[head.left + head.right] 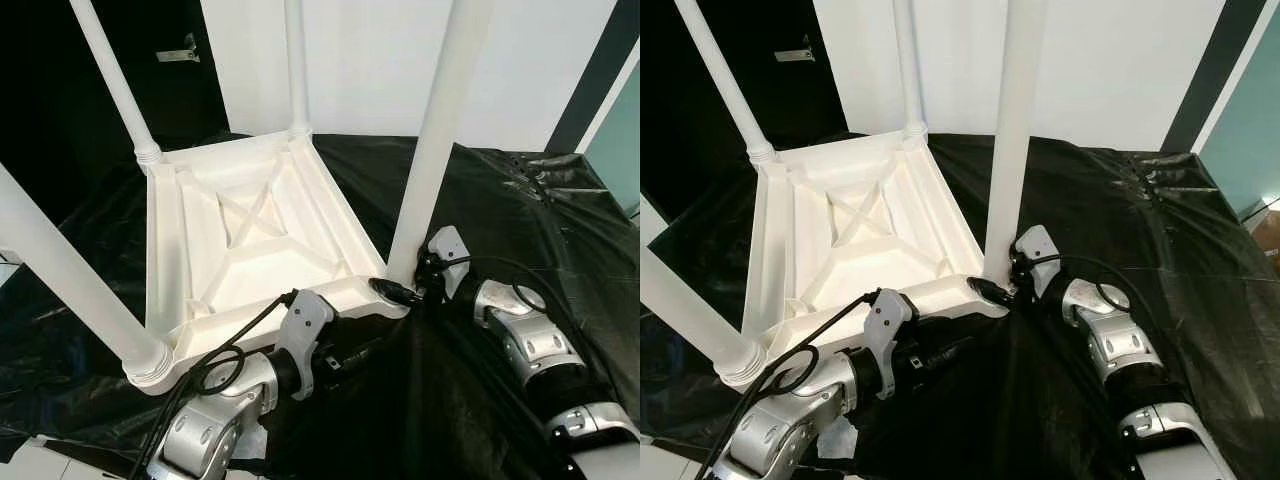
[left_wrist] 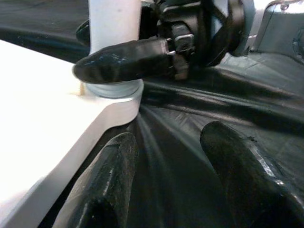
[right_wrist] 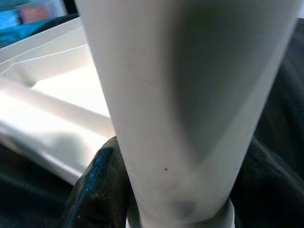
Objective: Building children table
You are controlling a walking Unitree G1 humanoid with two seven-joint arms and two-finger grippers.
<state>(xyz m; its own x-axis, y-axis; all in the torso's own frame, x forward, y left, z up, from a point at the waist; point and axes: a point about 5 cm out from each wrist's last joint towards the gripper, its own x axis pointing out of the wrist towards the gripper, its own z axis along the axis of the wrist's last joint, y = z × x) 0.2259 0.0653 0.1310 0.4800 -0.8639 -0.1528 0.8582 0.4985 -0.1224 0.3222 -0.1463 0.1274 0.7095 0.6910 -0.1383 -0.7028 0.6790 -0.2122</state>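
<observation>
Table top (image 1: 250,240): upturned, left of centre, four legs standing up.
Right gripper (image 1: 405,290): fingers clasp the near-right leg (image 1: 435,150) at its base.
Left gripper (image 2: 171,180): fingers parted, holding nothing, beside the same corner.

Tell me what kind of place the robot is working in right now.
Probably an indoor room used as an assembly spot, not a furnished living space. An upturned white table with its legs up lies on black plastic sheeting, with plain white wall behind. The right gripper holds the near leg.
</observation>
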